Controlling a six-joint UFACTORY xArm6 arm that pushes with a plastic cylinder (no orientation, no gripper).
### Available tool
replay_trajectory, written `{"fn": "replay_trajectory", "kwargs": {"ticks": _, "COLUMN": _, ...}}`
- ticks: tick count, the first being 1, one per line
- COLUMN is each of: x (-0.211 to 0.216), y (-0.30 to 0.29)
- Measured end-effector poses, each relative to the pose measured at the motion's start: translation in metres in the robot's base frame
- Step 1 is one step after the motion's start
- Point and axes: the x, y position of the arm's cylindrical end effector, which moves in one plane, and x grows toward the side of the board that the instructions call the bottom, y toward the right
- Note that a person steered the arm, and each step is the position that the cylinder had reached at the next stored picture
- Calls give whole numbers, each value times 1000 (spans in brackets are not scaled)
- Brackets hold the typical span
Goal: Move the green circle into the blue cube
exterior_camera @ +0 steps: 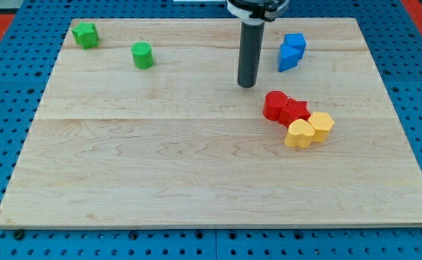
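The green circle (142, 55) is a short green cylinder near the view's top left on the wooden board (160, 173). The blue cube (295, 43) sits at the view's top right, touching a second blue block (287, 59) just below and left of it. My tip (248, 84) is on the board between them, far right of the green circle and a little left of and below the blue blocks. It touches no block.
A green star-like block (86, 35) sits at the top left corner. A red cylinder (274, 105) and a red block (294, 112) cluster with two yellow blocks (299, 134) (321, 126) right of and below my tip.
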Motion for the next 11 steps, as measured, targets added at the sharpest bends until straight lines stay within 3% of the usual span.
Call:
{"fn": "replay_trajectory", "kwargs": {"ticks": 1, "x": -8, "y": 52}}
{"fn": "replay_trajectory", "kwargs": {"ticks": 2, "x": -6, "y": 22}}
{"fn": "replay_trajectory", "kwargs": {"ticks": 4, "x": -6, "y": -195}}
{"fn": "replay_trajectory", "kwargs": {"ticks": 5, "x": -8, "y": -275}}
{"fn": "replay_trajectory", "kwargs": {"ticks": 6, "x": -54, "y": -263}}
{"fn": "replay_trajectory", "kwargs": {"ticks": 7, "x": -71, "y": -170}}
{"fn": "replay_trajectory", "kwargs": {"ticks": 8, "x": -54, "y": -100}}
{"fn": "replay_trajectory", "kwargs": {"ticks": 9, "x": -33, "y": -160}}
{"fn": "replay_trajectory", "kwargs": {"ticks": 10, "x": -27, "y": -70}}
{"fn": "replay_trajectory", "kwargs": {"ticks": 11, "x": -62, "y": 28}}
